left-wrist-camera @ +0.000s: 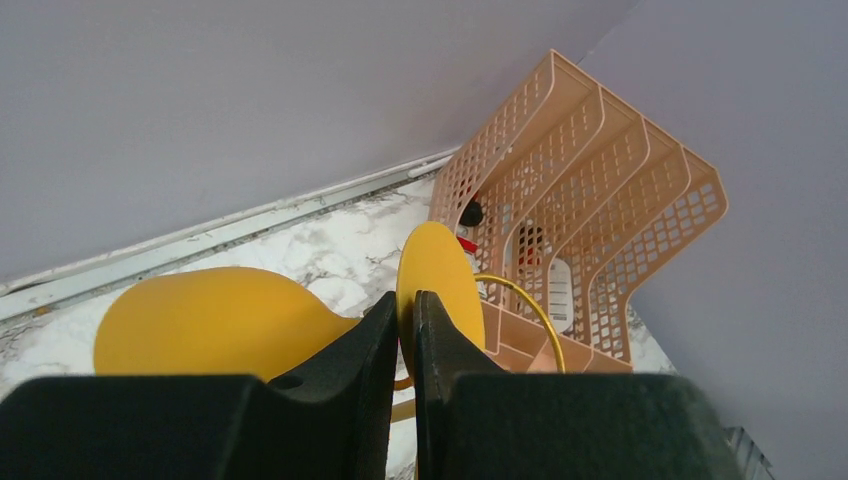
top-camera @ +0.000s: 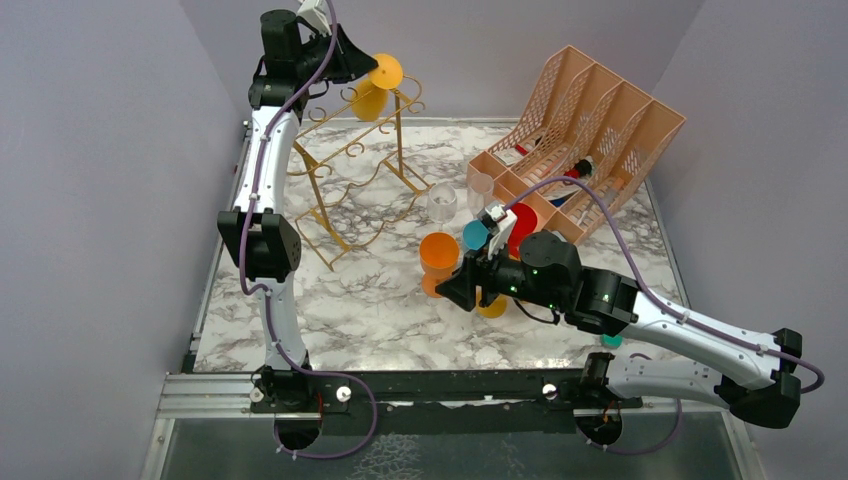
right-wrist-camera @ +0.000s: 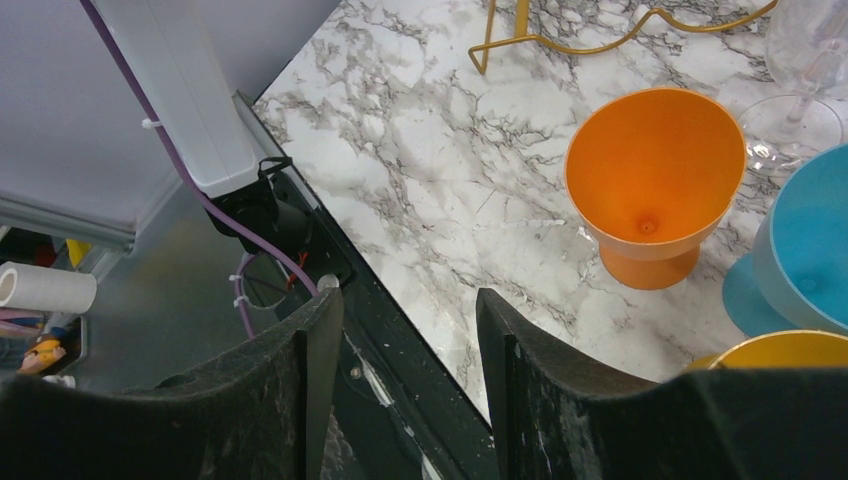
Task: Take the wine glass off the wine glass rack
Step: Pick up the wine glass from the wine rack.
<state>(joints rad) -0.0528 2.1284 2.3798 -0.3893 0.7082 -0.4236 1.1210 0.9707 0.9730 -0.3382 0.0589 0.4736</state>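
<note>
My left jaws gripped the wine glass [top-camera: 372, 92] by its foot; my right jaws hung open. A crooked pull could snag its foot on the wine glass rack [top-camera: 399, 135].

Orange goblet [top-camera: 438, 252] upright on marble tabletop [top-camera: 340, 310], peach lattice organizer [top-camera: 600, 110] beyond

The left white-and-black jointed arm [top-camera: 262, 190] stands tall along the left of the frame, and its black two-finger gripper [left-wrist-camera: 405, 322] at the upper left has the jaws almost together. The right white-and-black arm [top-camera: 680, 335] lies low from lower right toward the middle. Its black gripper [right-wrist-camera: 410, 335] has the jaws apart, nothing between them.
</note>
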